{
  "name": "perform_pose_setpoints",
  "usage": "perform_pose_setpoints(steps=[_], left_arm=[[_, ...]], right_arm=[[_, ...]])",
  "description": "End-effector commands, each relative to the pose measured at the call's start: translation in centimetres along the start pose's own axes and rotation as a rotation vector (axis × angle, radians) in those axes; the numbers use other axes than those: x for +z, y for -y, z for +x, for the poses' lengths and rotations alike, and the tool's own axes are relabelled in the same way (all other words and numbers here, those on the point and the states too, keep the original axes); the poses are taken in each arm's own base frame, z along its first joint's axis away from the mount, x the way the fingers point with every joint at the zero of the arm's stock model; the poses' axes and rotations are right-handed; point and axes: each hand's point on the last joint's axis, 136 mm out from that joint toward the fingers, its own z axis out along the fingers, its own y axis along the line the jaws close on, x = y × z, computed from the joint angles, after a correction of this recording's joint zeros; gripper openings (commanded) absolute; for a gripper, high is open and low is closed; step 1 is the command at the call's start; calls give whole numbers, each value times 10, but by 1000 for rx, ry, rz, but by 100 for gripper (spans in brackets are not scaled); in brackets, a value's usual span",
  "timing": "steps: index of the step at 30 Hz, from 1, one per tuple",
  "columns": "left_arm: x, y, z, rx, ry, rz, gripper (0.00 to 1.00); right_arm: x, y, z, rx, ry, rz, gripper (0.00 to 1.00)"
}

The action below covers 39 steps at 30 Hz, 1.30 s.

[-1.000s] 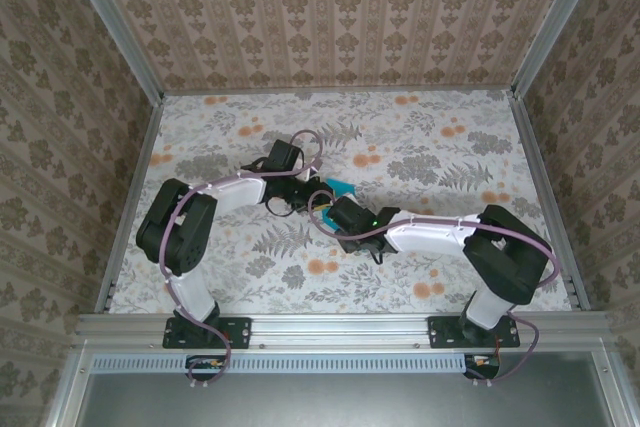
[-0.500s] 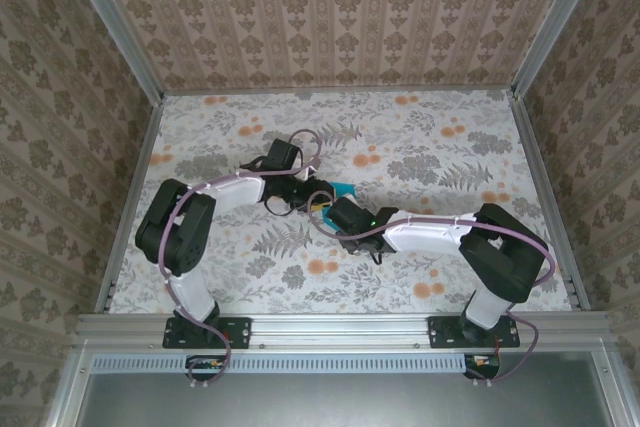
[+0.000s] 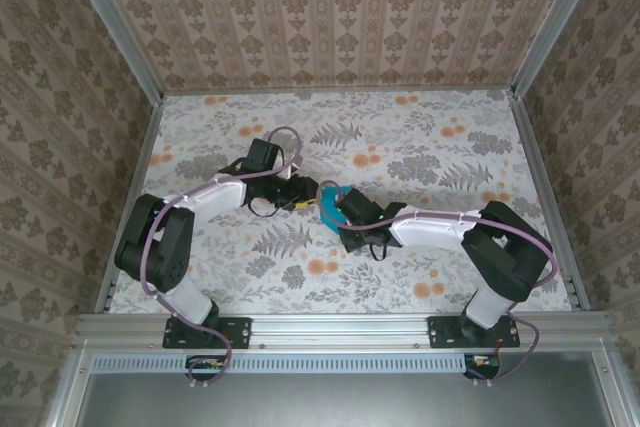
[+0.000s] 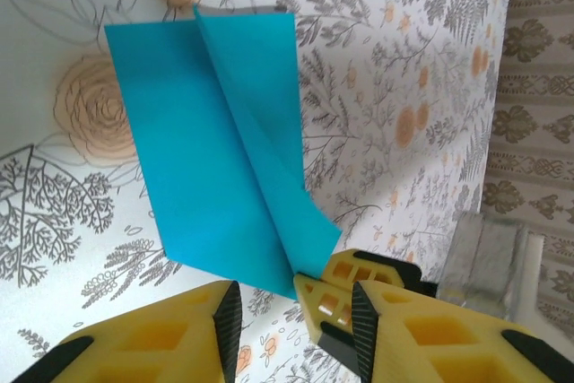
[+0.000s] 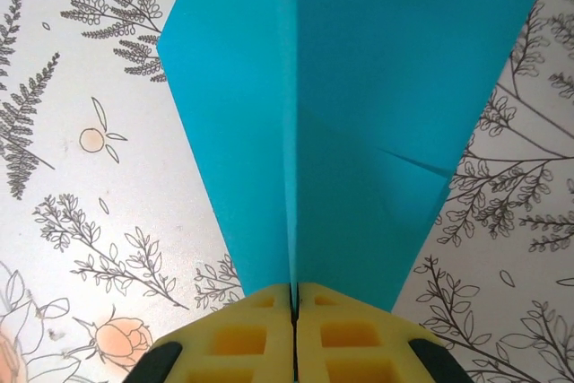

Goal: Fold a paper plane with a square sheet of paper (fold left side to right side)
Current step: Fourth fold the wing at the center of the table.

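Pinching the paper plane [image 5: 359, 87] by its centre crease, right gripper [image 5: 294, 311] clenched; left gripper [image 4: 294, 334] hangs released nearby. Paper judged light, limp, tearable: hold the layered crease.

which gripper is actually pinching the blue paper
The right gripper: it is shut on the paper plane's centre ridge. The left gripper stands open, with nothing between its fingers.
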Motion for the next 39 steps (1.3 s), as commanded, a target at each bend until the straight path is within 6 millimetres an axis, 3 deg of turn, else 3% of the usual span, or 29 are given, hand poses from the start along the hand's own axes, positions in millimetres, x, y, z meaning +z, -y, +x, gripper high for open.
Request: perform_pose_setpoints(steps=[1, 15, 26, 39], left_arm=[[16, -2, 10, -5, -42, 21, 38], [59, 0, 12, -1, -115, 21, 38], [73, -6, 9, -10, -133, 7, 38], [82, -28, 14, -58, -162, -61, 39]], right_arm=[[-5, -11, 2, 67, -7, -130, 7], [-3, -10, 2, 179, -20, -288, 6], [3, -9, 2, 217, -41, -323, 7], [9, -9, 3, 229, -64, -329, 8]])
